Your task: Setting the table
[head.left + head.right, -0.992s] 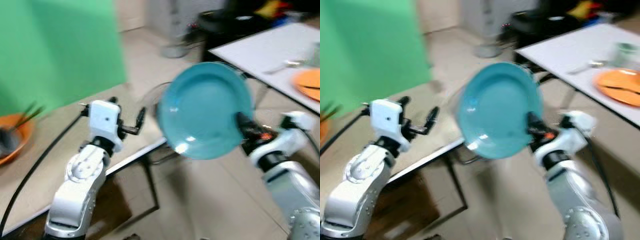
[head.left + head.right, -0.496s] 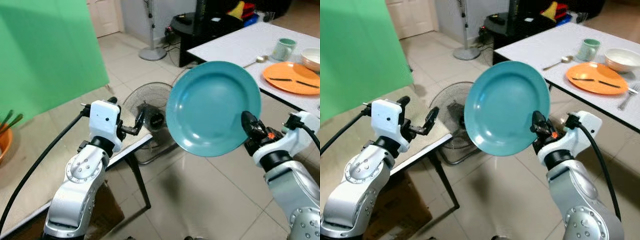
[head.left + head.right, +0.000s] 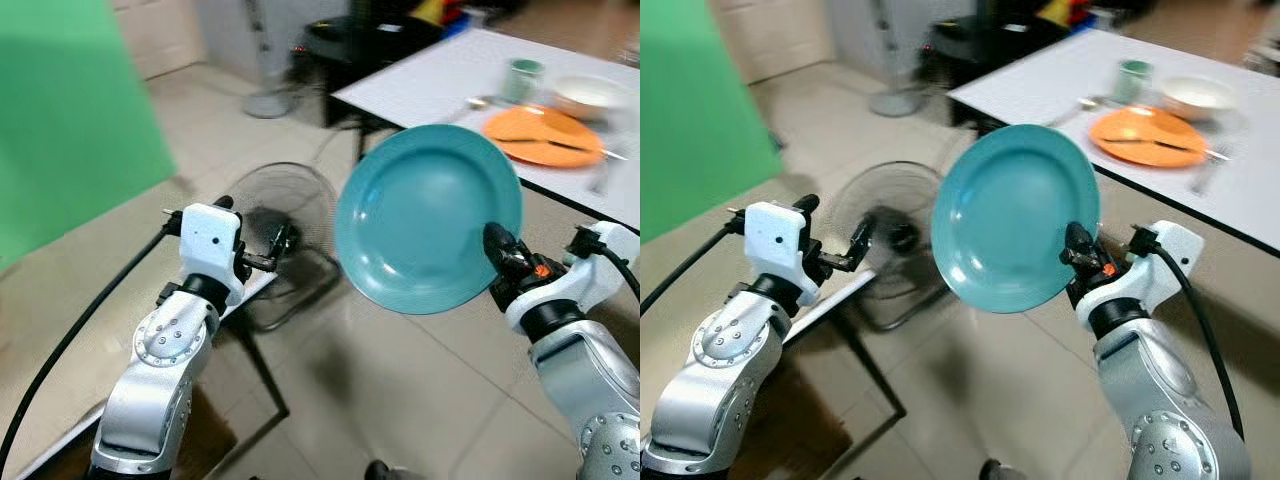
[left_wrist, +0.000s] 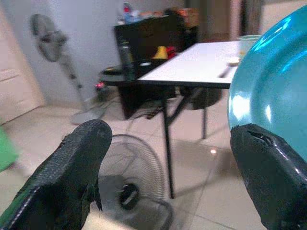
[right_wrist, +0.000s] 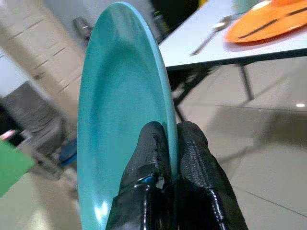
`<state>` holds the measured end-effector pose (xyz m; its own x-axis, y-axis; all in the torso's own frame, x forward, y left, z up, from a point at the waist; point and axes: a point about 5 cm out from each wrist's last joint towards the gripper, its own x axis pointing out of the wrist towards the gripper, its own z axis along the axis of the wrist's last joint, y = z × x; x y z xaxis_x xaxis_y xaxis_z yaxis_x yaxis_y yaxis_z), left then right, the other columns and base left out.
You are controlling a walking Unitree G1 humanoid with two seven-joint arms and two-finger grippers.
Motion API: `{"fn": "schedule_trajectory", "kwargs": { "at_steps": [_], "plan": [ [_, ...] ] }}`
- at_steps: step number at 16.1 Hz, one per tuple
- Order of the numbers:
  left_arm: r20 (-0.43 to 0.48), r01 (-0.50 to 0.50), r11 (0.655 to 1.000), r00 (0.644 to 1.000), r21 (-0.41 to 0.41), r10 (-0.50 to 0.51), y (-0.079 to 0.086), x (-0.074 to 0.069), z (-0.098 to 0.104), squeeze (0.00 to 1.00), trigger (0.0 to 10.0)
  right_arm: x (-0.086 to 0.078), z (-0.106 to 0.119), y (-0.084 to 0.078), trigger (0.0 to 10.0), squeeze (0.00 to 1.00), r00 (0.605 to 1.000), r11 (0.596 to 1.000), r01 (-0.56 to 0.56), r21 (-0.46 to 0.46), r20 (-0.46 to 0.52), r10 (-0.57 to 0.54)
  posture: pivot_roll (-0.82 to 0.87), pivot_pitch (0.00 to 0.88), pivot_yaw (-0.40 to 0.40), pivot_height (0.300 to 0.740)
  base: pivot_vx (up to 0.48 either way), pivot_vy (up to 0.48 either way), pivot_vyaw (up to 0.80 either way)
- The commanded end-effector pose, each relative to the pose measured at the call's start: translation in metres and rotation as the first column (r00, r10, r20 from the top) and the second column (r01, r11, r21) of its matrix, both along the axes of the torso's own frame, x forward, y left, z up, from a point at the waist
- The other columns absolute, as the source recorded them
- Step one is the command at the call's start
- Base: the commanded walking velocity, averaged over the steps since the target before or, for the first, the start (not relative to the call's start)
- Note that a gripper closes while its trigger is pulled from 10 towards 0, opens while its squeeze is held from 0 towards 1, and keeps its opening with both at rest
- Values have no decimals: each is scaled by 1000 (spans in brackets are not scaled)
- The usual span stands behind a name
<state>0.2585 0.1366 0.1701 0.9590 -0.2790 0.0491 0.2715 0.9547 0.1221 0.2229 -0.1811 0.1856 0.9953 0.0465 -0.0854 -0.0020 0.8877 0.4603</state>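
Evidently midway: the right tool (image 5: 165,158) pinches the teal plate's (image 3: 425,215) rim, well short of the bench (image 3: 440,75) already bearing an orange plate (image 3: 543,135), while the left tool (image 4: 168,177) hangs spread and empty.

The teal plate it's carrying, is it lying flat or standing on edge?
On edge. The teal plate stands nearly upright, its hollow face toward the camera, and the right gripper pinches its lower rim between both fingers.

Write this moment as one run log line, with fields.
right gripper: shut on teal plate, held upright | left gripper: open, holds nothing | white table: ahead, partly set
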Motion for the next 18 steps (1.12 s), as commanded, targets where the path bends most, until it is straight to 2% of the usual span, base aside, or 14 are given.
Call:
{"fn": "schedule_trajectory", "kwargs": {
  "at_steps": [1,2,8,11,15,18],
  "plan": [
    [-4,-19,1000,1000,13,19,3,1,-2,0,10000,1,1,1,10000,0,1000,1000,-14,-8,1,14,43,0,45,740,0,0,-800],
    [-3,-23,1000,1000,9,23,4,1,-2,0,10000,1,1,2,10000,0,1000,1000,-18,-14,-1,18,43,0,45,740,0,0,-800],
    [-10,-59,998,998,-38,58,7,2,-1,0,10000,0,-5,11,10000,0,996,989,-77,-129,-45,72,47,0,36,740,0,0,0],
    [-20,-61,997,998,-36,60,7,1,-4,0,10000,0,-7,13,10000,0,994,984,-93,-155,-65,83,49,0,31,740,0,-299,0],
    [-19,-54,998,998,-28,53,6,1,-4,0,10000,-1,-9,14,10000,0,994,982,-100,-159,-68,90,48,0,31,740,0,-352,-781],
    [-19,-48,999,999,-25,47,5,1,-4,0,10000,-1,-9,14,10000,0,995,983,-89,-162,-67,79,46,0,34,740,0,-355,0]
  ]
}}
